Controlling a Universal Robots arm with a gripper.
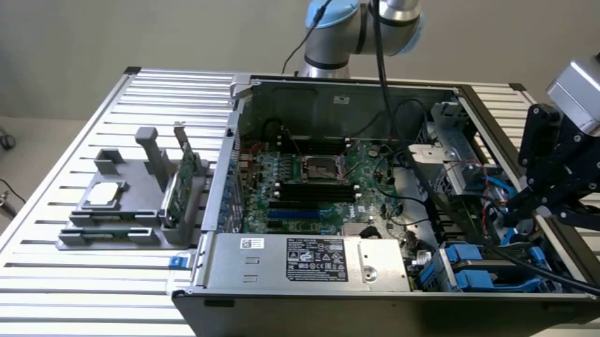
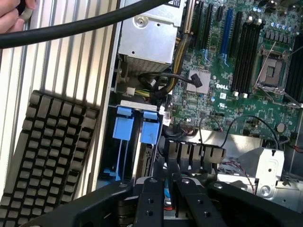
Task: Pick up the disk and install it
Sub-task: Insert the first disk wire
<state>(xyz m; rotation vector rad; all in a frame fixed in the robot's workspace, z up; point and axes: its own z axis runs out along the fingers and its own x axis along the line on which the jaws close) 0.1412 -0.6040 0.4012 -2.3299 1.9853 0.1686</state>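
1. Gripper position: above the end of the open case at the exterior view's right, over the drive bay area. The arm stands behind the case.

2. Gripper state: the jaws stand narrow. A blue strip with grey metal beside it sits in the gap. As far as it shows, this is the edge of the disk, clamped edge-on between the fingers.

3. Disk position: in the gripper, above the bay. How far it has entered the bay cannot be told.

4. Just ahead of the fingertips: two blue carrier tabs side by side in the bay. In the exterior view they lie below and near the gripper.

5. Beyond the tabs: the power supply, a grey box at the case's edge. The motherboard lies beside it on the case floor.

6. Outside the case wall, near the gripper: a black keyboard flat on the slatted table.

7. Farther out over the table: a hand at a thick black cable that crosses above the slats.

8. Well apart from the gripper, past the case toward the exterior view's left: a grey fixture holding a square chip and an upright green card.
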